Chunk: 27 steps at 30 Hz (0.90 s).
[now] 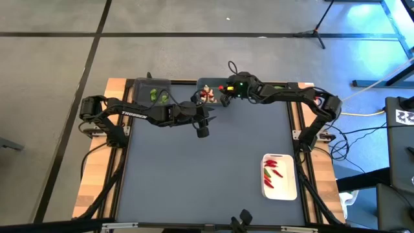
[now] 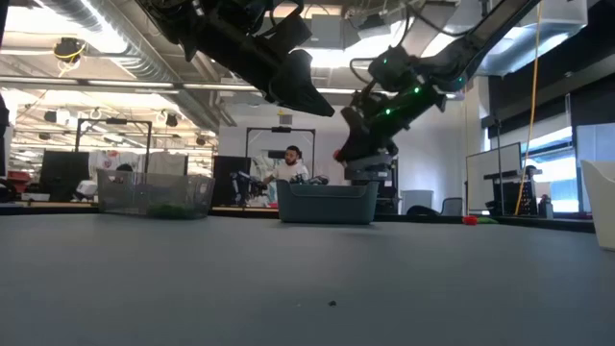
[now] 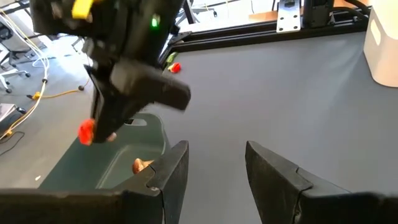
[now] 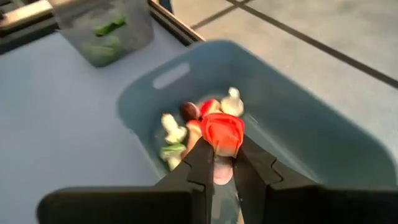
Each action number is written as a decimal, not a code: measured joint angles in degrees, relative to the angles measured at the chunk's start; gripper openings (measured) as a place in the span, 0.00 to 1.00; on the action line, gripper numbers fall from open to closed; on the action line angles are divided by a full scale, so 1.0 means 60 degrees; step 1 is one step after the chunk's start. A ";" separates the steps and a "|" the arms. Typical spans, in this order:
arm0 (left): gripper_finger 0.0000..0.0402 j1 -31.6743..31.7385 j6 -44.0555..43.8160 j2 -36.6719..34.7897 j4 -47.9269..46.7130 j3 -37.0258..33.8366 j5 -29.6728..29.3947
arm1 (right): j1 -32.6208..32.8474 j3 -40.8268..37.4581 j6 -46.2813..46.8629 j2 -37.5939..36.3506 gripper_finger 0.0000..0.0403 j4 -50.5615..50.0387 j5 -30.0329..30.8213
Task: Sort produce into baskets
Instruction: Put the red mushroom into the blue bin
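My right gripper (image 4: pixel 222 163) is shut on a small toy piece with a red cap and pale stem (image 4: pixel 222 132). It hangs over the grey-teal bin (image 4: pixel 292 130) at the table's far edge. Several pale, red and green pieces (image 4: pixel 177 134) lie in that bin. Left of it, the dark grey bin (image 1: pixel 154 94) holds green pieces. The white tray (image 1: pixel 279 176) at the near right holds red chili pieces. My left gripper (image 1: pixel 202 129) hovers open just near-side of the teal bin, with nothing between its fingers. My right gripper pinches the piece between its two fingertips by the pale stem (image 4: pixel 219 169); the red cap (image 4: pixel 224 132) sticks out past the tips. The fingers slant downward, coming from the table's right side. The piece is lifted clear, above the teal bin's inside.
A loose red piece (image 3: pixel 174 67) and a green one (image 3: pixel 169 58) lie on the table by the far frame rail. The grey mat between the bins and the white tray (image 3: pixel 382 43) is bare. People and desks show in the room beyond the table.
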 joint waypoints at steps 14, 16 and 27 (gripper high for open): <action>0.38 0.0000 0.0001 0.0000 0.0000 0.0000 0.0001 | -0.0018 -0.0004 0.0240 0.0716 0.19 0.0034 0.0224; 0.38 0.0000 0.0001 0.0000 -0.0003 0.0000 0.0001 | -0.0018 -0.0004 0.0244 0.0716 0.25 0.0038 0.0224; 0.39 0.0000 0.0004 0.0002 -0.0004 0.0000 0.0001 | -0.0018 -0.0004 -0.0134 -0.0008 0.43 -0.0805 0.0540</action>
